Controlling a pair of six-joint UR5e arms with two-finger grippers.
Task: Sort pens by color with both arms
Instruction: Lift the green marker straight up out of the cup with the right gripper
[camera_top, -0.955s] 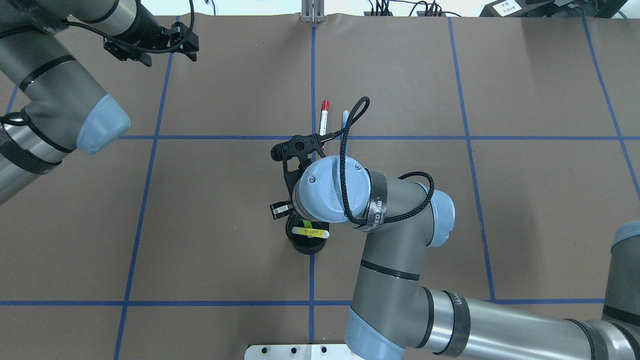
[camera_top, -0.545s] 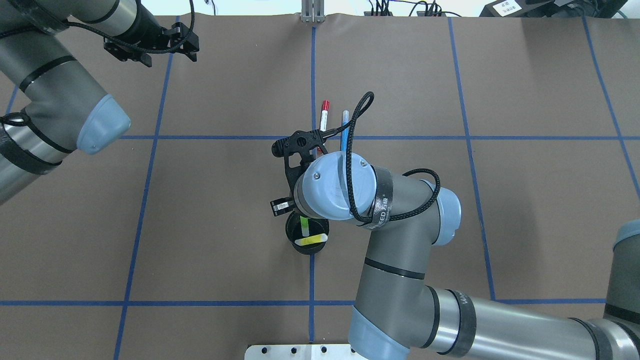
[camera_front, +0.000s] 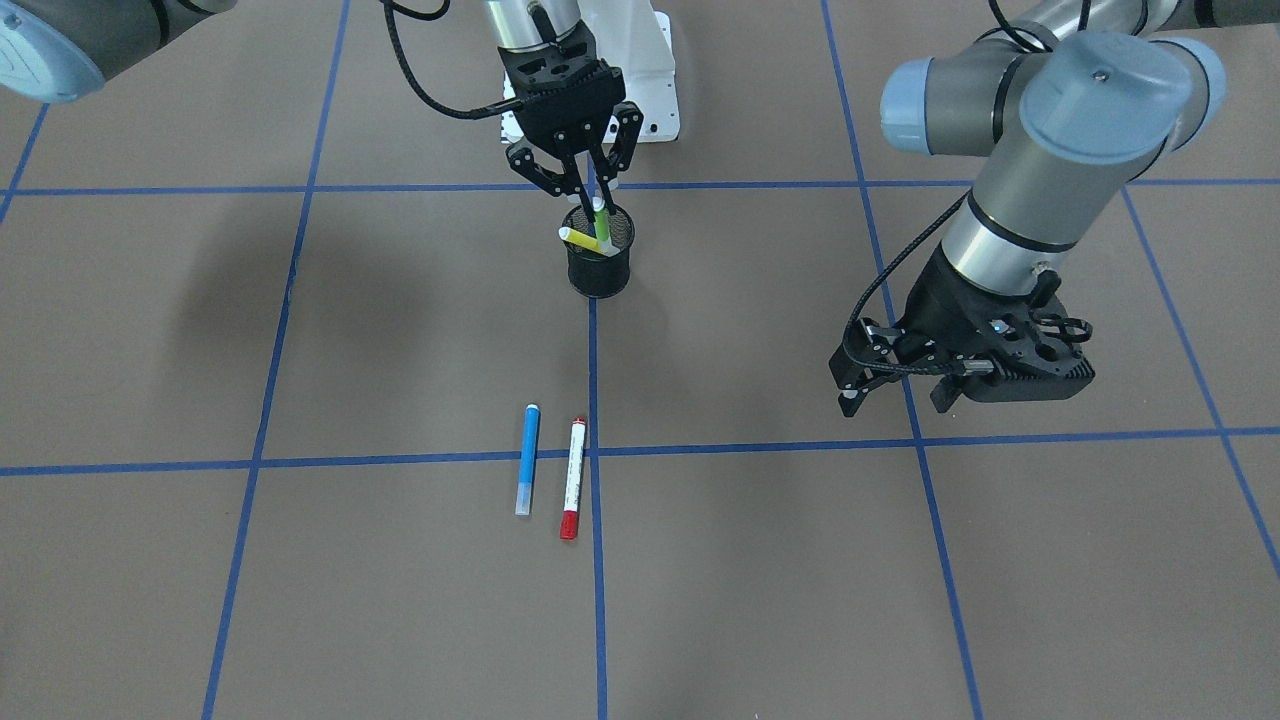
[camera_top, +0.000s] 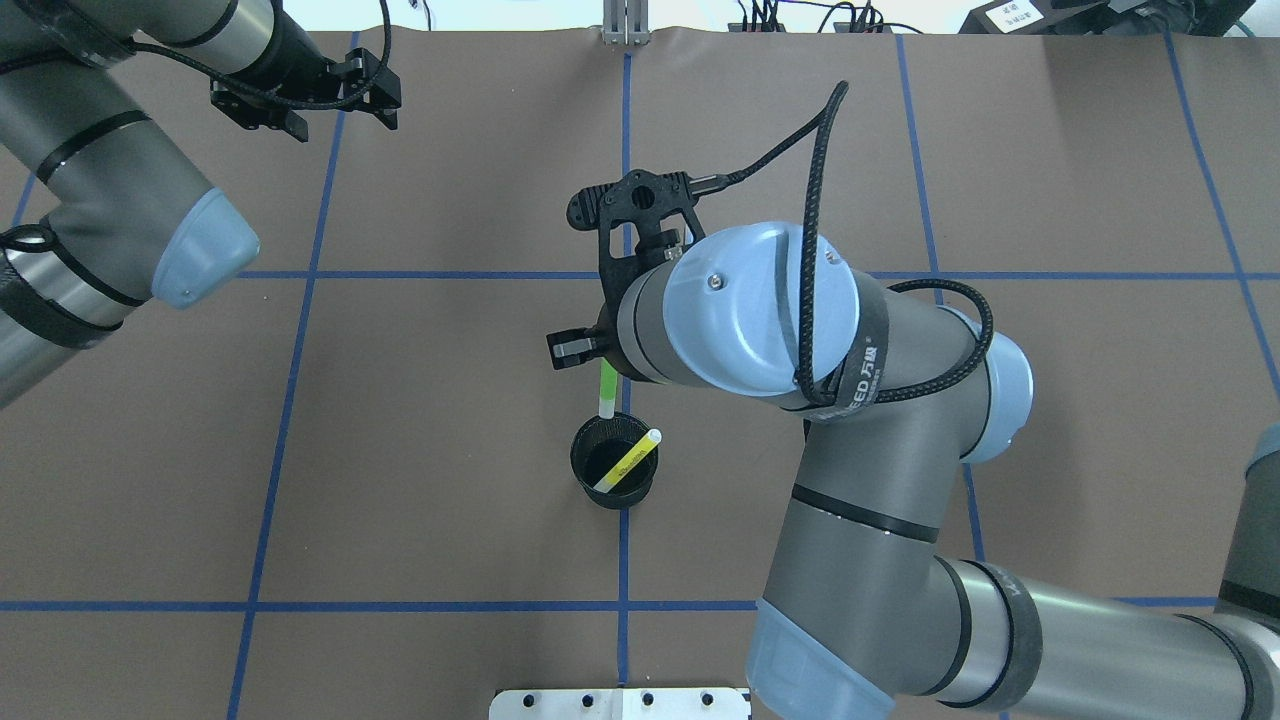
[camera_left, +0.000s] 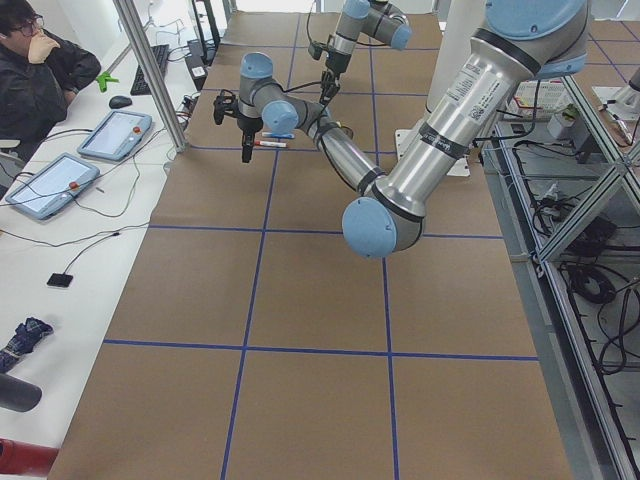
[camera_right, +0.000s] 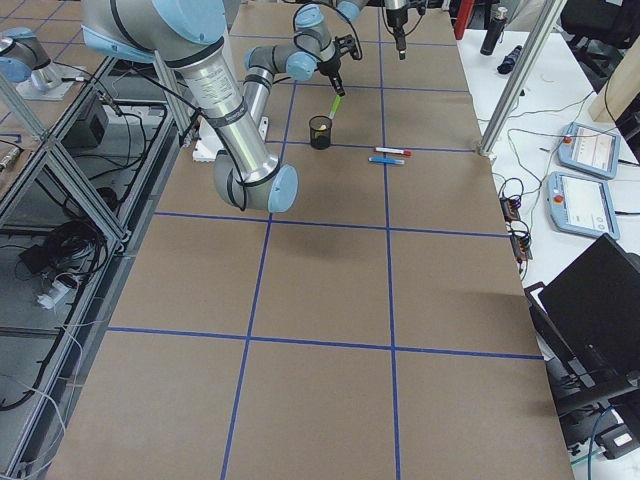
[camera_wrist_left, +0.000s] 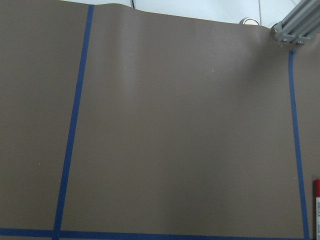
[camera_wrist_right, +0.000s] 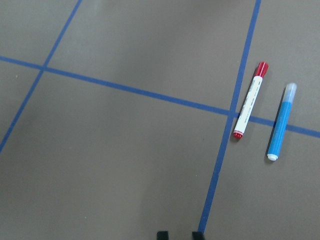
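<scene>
Step looks like pen extraction: right gripper (camera_front: 597, 203) clamped on the lime green pen (camera_front: 602, 228), its lower end just at the mouth of the black mesh cup (camera_front: 598, 272) right below, so next up is probably a straight lift clear.

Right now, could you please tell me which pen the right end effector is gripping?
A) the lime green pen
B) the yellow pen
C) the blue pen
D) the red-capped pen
A: the right end effector is shut on the lime green pen at the cup; the yellow pen leans inside the cup, and the blue pen and red-capped pen lie on the table.
</scene>
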